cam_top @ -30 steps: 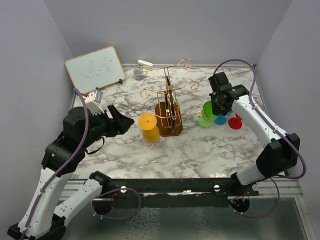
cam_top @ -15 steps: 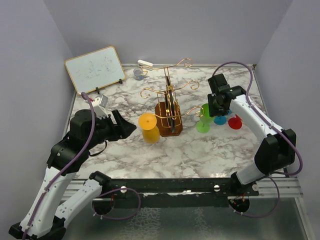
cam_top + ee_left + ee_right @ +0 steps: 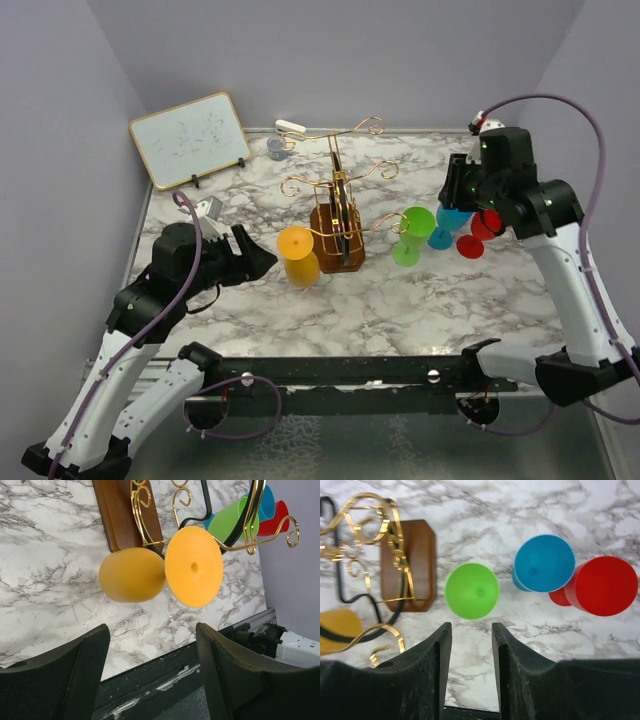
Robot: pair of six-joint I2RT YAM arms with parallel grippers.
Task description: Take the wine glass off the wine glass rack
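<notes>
The gold wire wine glass rack (image 3: 338, 205) stands mid-table on its brown wooden base (image 3: 409, 565). An orange wine glass (image 3: 298, 256) hangs foot-up from the rack's low left arm; the left wrist view shows its foot (image 3: 194, 566) and bowl (image 3: 132, 575). My left gripper (image 3: 258, 258) is wide open and empty, just left of this glass and apart from it. Green (image 3: 472, 590), blue (image 3: 544, 563) and red (image 3: 602, 586) glasses stand on the marble right of the rack. My right gripper (image 3: 471, 630) is open and empty, high above the green glass (image 3: 412, 232).
A small whiteboard (image 3: 190, 138) leans at the back left. A white object (image 3: 290, 127) and a small grey one (image 3: 277, 148) lie by the back edge. The black rail (image 3: 350, 370) runs along the table's near edge. Walls close in on both sides.
My right arm has lifted up and back to the right, away from the green glass, which stays standing on the table. My left gripper has edged a little toward the orange glass.
</notes>
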